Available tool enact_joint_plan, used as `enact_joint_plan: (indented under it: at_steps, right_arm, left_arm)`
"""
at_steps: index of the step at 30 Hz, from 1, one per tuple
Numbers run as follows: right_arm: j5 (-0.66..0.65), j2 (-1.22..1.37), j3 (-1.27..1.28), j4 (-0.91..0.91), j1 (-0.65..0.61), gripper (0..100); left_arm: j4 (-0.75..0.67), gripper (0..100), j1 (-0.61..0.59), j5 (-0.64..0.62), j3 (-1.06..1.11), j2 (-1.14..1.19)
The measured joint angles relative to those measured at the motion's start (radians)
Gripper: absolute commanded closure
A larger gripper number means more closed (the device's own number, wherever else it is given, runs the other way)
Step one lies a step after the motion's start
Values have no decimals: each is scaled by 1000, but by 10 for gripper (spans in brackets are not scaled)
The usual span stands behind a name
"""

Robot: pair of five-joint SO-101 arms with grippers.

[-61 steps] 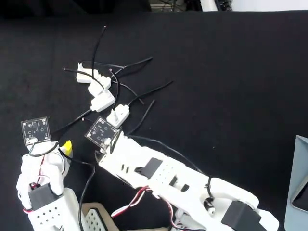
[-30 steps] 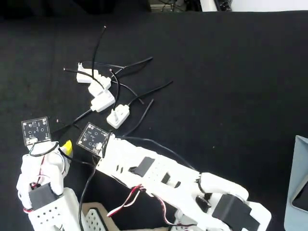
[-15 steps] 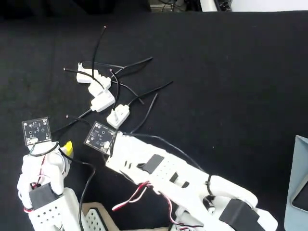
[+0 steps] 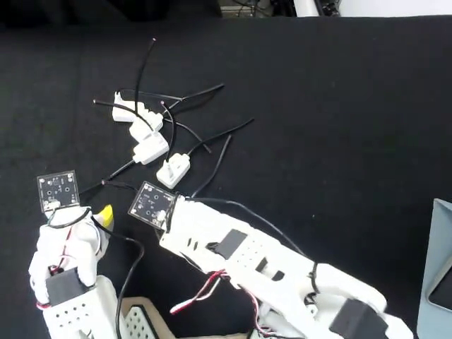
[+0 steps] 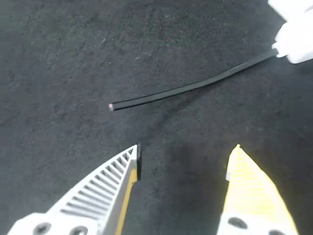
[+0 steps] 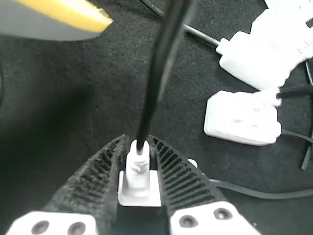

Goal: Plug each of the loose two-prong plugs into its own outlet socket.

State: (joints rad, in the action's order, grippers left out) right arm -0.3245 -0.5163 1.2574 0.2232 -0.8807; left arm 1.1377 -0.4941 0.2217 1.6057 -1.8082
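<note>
1. Clenched on a small white plastic two-prong plug (image 6: 138,182), the right gripper (image 6: 137,143) pinches its body from both sides. The plug's black rubber cord (image 6: 157,73) rises out between the ribbed fingers.
2. Spread wide and released, the left gripper (image 5: 188,152) hangs over the black cloth table (image 5: 73,58). A loose black cord end (image 5: 190,87) lies just beyond its tips.
3. The held plug sits on the arms' side of the table, just beside a cluster of white plastic blocks (image 4: 150,150) with black leads. Which of these are plugs and which are sockets, I cannot tell.
4. The plug looks light, hard and smooth, so it may twist in the grip, and the springy cord will likely tug at it. The flat sides of the body are the best place to take hold, never the cord.
</note>
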Motion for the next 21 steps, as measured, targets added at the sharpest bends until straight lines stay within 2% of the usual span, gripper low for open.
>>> enact_joint_plan:
  at_steps: [6,11,21]
  right_arm:
    - [48,-75,2,132,2,982]
    - [80,-77,2,153,2,897]
    - [129,-77,0,163,2,892]
  left_arm:
    - [0,706,25,-21,0,0]
    - [0,706,25,-21,0,0]
    - [0,706,25,-21,0,0]
